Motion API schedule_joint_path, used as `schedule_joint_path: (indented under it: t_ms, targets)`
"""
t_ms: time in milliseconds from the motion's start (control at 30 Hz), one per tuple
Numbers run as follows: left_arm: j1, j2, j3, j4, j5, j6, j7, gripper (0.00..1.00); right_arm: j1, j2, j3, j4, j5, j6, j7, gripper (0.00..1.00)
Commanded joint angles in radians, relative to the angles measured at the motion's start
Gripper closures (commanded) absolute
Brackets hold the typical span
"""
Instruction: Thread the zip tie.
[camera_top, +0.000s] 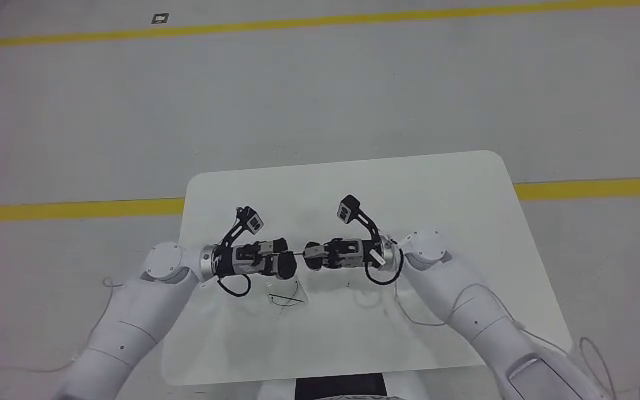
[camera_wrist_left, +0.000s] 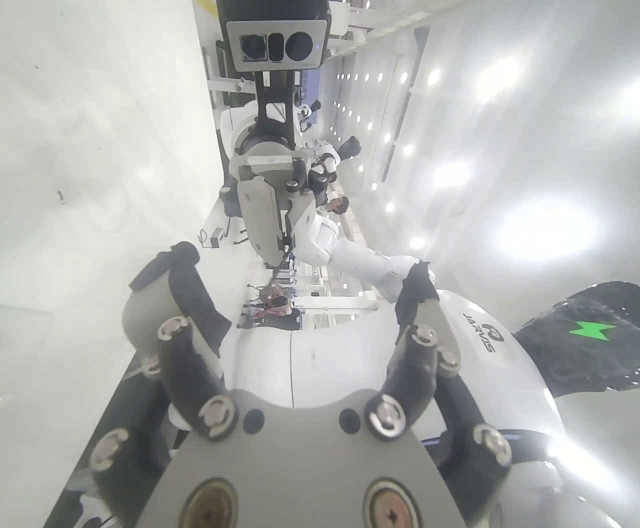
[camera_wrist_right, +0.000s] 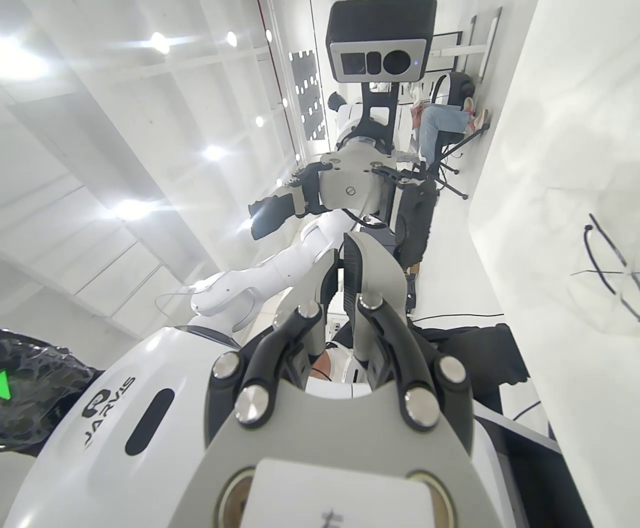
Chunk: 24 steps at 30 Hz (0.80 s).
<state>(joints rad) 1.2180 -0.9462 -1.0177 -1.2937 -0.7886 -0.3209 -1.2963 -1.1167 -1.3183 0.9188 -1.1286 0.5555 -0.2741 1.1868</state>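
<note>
Zip ties (camera_top: 285, 298) lie loose on the white table (camera_top: 450, 200), at six o'clock from the wide-jawed left gripper (camera_top: 291, 263). Facing it, the right gripper (camera_top: 309, 256) is pinched narrow, holding a thin tie.

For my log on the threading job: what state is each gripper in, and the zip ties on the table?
left gripper: open wide, the end of a thin tie between its fingers, facing the right gripper.
right gripper: shut, fingers nearly together, pinching that tie.
zip ties: black, lying loose on the table, apart from both grippers.
</note>
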Motion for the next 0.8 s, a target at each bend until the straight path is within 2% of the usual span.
schedule_joint_path:
  t_ms: [0, 233, 400, 767]
  targets:
    - [0.001, 0.0, 0.001, -0.001, 0.003, 0.002, -0.001, 0.51, -0.005, 0.003, 0.003, -0.007, -0.007, 0.007, -0.003, 1.0]
    - [0.001, 0.0, 0.004, -0.002, 0.014, 0.008, 0.003, 0.59, -0.014, 0.008, 0.003, -0.021, -0.029, 0.025, -0.008, 1.0]
    - [-0.002, -0.001, 0.007, -0.001, 0.029, 0.011, 0.012, 0.58, -0.015, 0.01, 0.001, -0.026, -0.032, 0.03, -0.008, 1.0]
    - [-0.005, -0.002, 0.01, 0.001, 0.036, 0.015, 0.019, 0.67, -0.008, 0.008, -0.014, -0.021, -0.033, 0.036, -0.014, 1.0]
